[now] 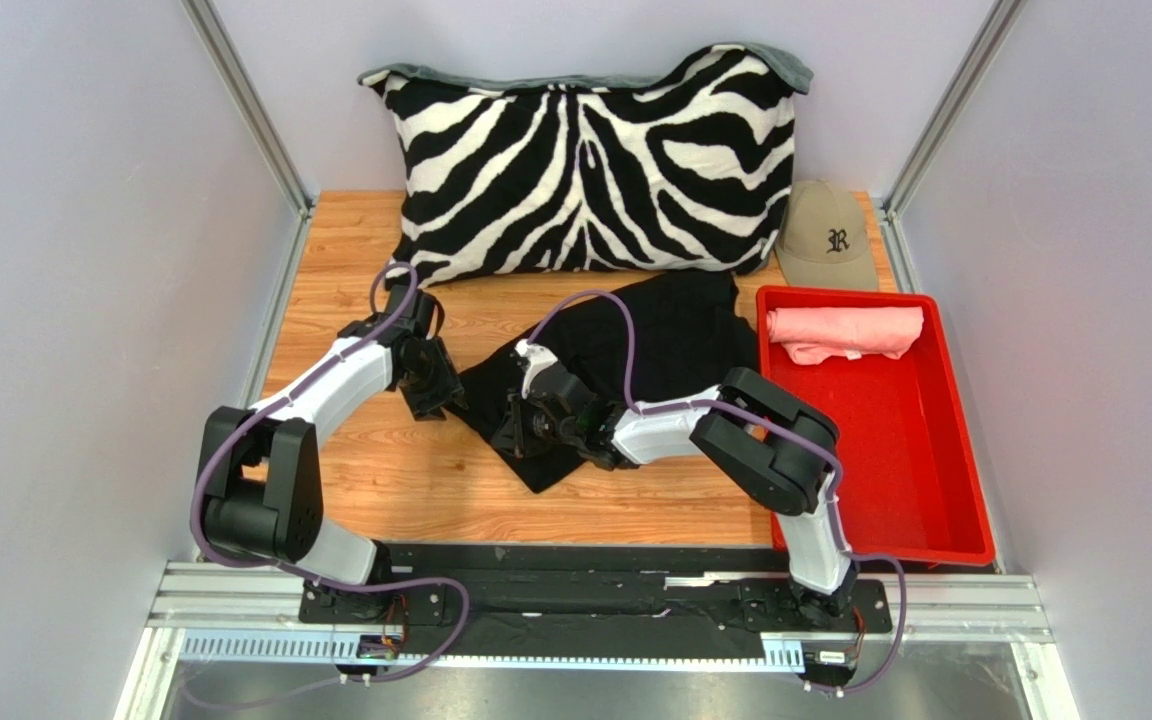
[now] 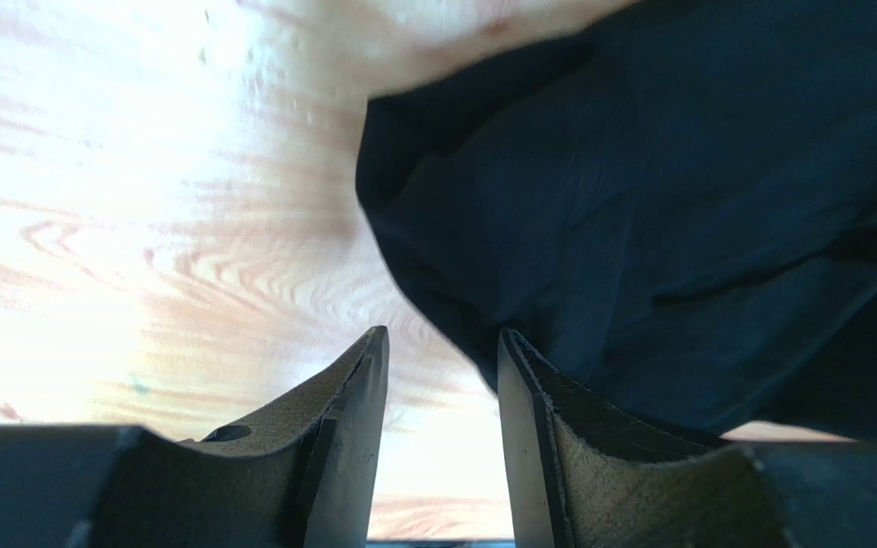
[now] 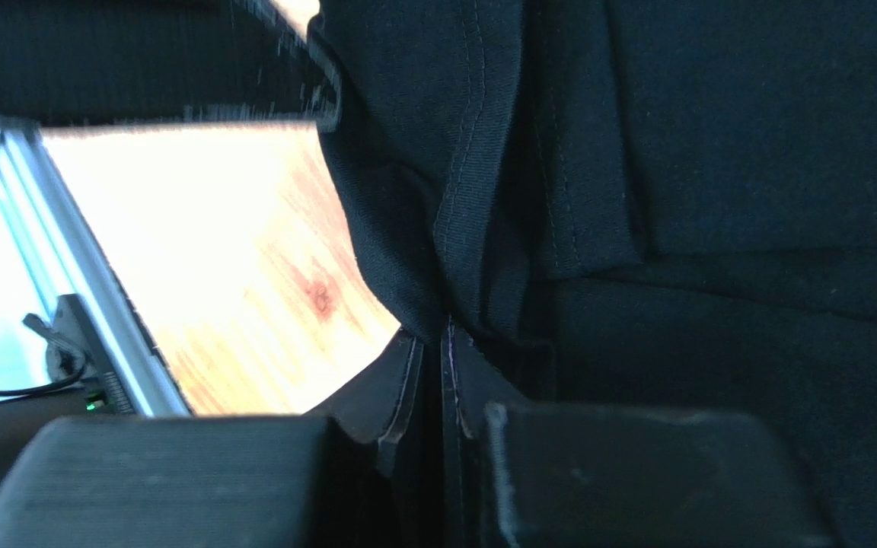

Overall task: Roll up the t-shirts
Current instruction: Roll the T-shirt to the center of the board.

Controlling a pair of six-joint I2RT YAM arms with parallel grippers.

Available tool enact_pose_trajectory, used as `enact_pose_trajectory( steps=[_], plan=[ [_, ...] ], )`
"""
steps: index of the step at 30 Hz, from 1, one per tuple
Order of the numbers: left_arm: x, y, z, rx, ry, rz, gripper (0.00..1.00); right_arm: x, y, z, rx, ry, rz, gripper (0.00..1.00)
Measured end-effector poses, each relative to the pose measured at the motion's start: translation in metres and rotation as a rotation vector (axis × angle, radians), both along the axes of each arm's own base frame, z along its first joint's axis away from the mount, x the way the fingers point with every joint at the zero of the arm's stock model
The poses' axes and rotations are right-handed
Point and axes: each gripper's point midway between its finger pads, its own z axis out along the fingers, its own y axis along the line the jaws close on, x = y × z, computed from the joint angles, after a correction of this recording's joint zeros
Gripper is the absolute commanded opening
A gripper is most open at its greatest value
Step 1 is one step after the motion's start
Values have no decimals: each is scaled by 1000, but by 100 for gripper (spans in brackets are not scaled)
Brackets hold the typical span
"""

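Pinching the black t-shirt (image 3: 683, 137) is the right claw (image 3: 433, 343); left claw (image 2: 441, 348) gapes beside it.

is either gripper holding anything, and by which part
The right gripper pinches the black t-shirt at a folded, stitched edge. The left gripper is open beside it, holding nothing.

Zebra pillow (image 1: 590, 165) is leaning along the far edge of the counter (image 1: 387, 488). Tan cap (image 1: 826, 237) is sitting just beside it in the far right corner, and a red tray (image 1: 905, 458) is lying along the right edge.
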Motion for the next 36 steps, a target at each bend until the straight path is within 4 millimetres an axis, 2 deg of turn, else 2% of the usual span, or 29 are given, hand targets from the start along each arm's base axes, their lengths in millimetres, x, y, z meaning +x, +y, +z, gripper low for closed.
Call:
enact_pose_trajectory(
  steps=[7,15,23,30,36],
  plan=[
    [14,4,-6,-4,-25,25,48,-6,1,0,24,38,7,6],
    [21,9,-11,12,-35,43,48,-8,0,1,30,49,3,5],
    [19,11,-19,12,-33,53,48,-9,-1,6,39,48,6,3],
    [20,10,-20,11,-32,55,54,-10,-7,6,39,55,-1,2],
    [12,11,-22,6,-31,70,54,-11,-7,7,45,58,-2,1]
  ],
)
